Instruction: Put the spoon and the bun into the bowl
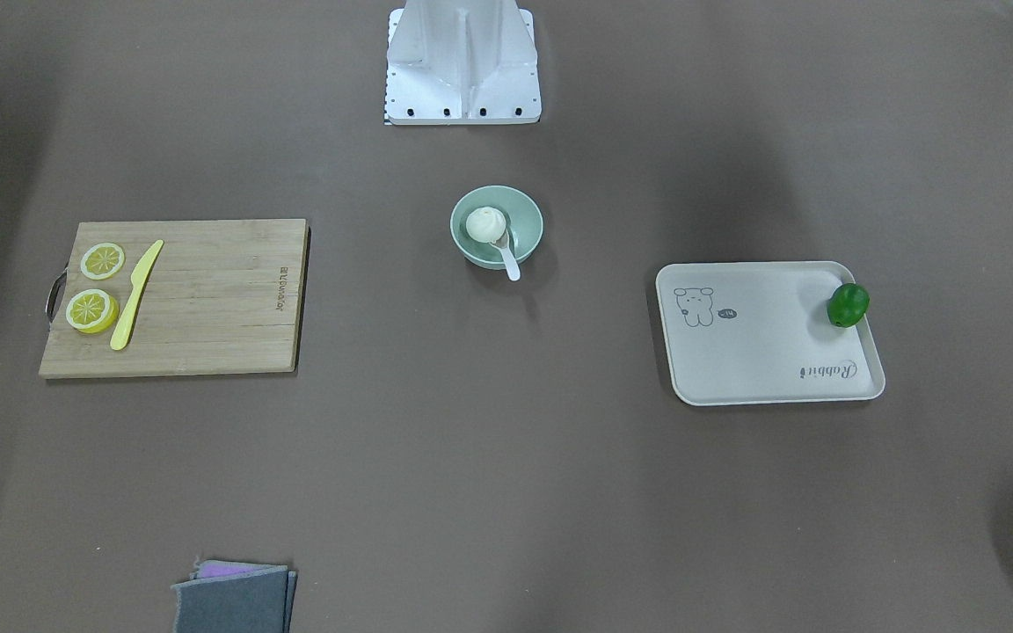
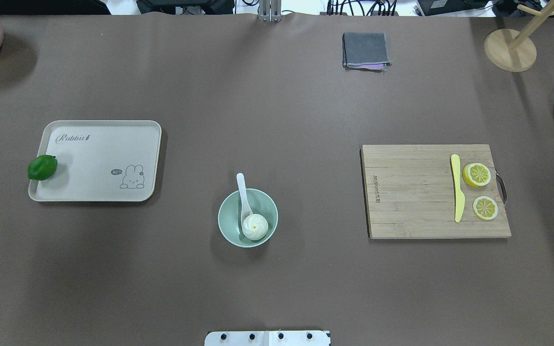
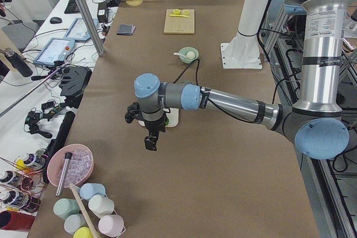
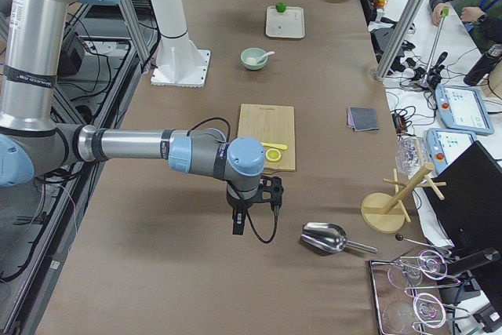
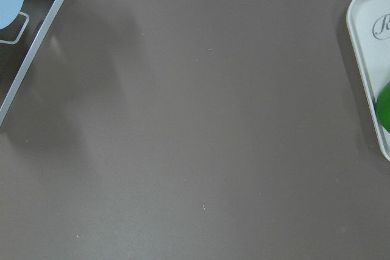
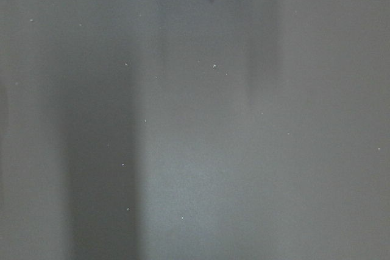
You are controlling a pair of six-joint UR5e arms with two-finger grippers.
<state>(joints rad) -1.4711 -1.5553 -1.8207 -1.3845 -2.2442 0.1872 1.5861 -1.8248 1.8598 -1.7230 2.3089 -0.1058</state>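
2 items, the bun (image 2: 255,227) and the spoon (image 2: 242,192), sit in the bowl (image 2: 229,226); whether the left gripper (image 3: 150,144) or right gripper (image 4: 238,225) is clenched, I cannot tell.

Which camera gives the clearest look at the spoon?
Overhead exterior: the spoon shows nearly whole, its handle over the rim of the bowl, its scoop against the bun. Front-facing shows it foreshortened, mostly the handle. Both side views show it tiny; the wrist views miss it.
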